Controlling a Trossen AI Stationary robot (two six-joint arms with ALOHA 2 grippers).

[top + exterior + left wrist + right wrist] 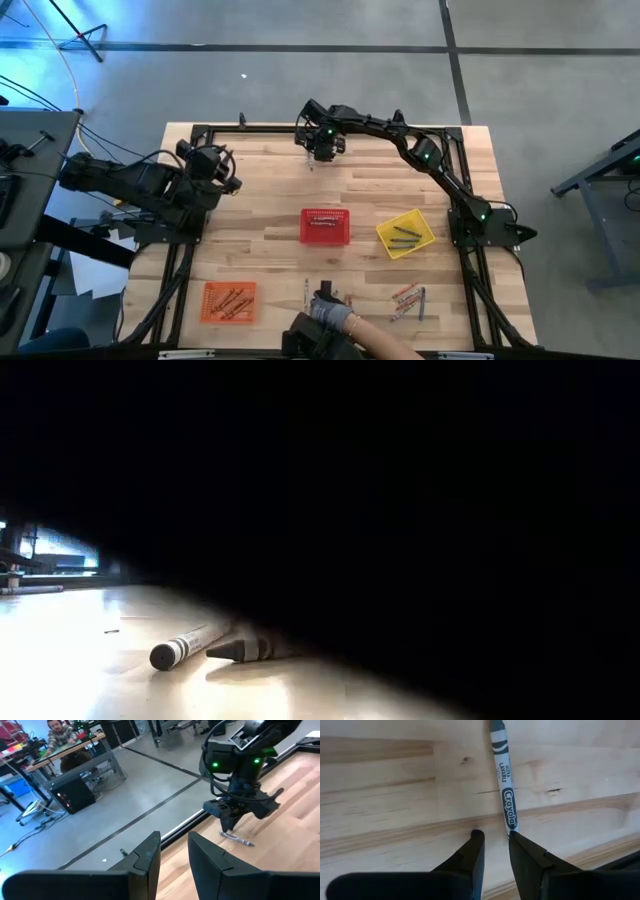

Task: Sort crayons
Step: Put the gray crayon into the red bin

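dark arms, green lights; hand (495,845) fingers black, seemingly matte.

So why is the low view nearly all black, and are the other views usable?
Low view: something dark close to the lens blocks most of it; only a lit strip of table with two crayons shows. High view: evenly lit. Right wrist view: the grey crayon label reads sharply.

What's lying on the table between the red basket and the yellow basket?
Nothing: from above, only bare wood separates the red basket from the yellow basket.
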